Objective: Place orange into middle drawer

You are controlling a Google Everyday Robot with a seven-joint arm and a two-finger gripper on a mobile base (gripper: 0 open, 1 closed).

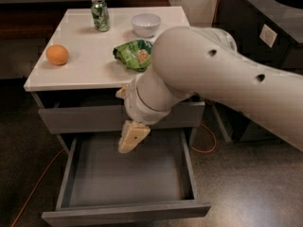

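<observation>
The orange [57, 55] lies on the white tabletop [85, 70] near its left edge, untouched. Below the top, the middle drawer [125, 207] is pulled far out, and its grey inside shows nothing in it. My gripper [131, 136] hangs from the bulky white arm [213, 79] over the back of that open drawer, just in front of the top drawer's front. It is lower than the orange and to its right, well apart from it. Nothing shows in its grasp.
On the tabletop stand a green can [100, 14] at the back, a white bowl [146, 23] beside it and a green snack bag [134, 54], partly behind my arm. A dark cabinet [270, 27] stands at the right. An orange cable [208, 148] runs along the floor.
</observation>
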